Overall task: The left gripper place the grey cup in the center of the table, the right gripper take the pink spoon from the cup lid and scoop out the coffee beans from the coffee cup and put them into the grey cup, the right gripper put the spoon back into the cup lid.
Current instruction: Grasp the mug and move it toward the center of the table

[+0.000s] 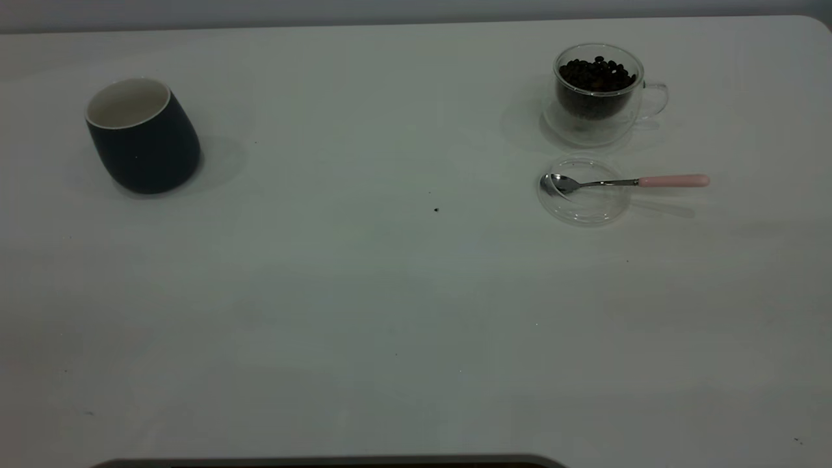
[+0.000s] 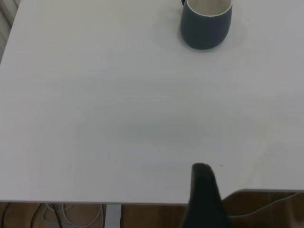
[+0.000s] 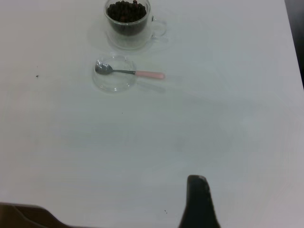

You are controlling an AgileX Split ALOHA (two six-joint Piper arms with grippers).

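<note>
We see the grey cup (image 1: 143,135) standing upright near the far left corner of the table (image 1: 364,312), its white inside bare, well away from the middle. Over toward the far right corner we find the coffee cup (image 1: 601,94), upright, its loop handle turned toward the right edge, and the coffee beans (image 1: 597,75) heaped inside it almost to the rim. Just in front of it, apart by a narrow strip of tabletop, lies the cup lid (image 1: 585,198) flat on the table. The pink spoon (image 1: 627,182) rests across it: we make out the bowl inside the lid, and the pink handle end sticking out past the lid's rim toward the right edge. A small dark speck (image 1: 436,209) sits on the tabletop between the grey cup and the lid.

Neither arm shows in the exterior view. In the left wrist view one dark finger of the left gripper (image 2: 205,194) hangs at the near edge, far from the grey cup (image 2: 206,23); we cannot tell whether it is released or clenched. The right gripper (image 3: 199,202) also shows one finger, well short of the lid (image 3: 115,78) and spoon (image 3: 130,72); again we cannot tell.
</note>
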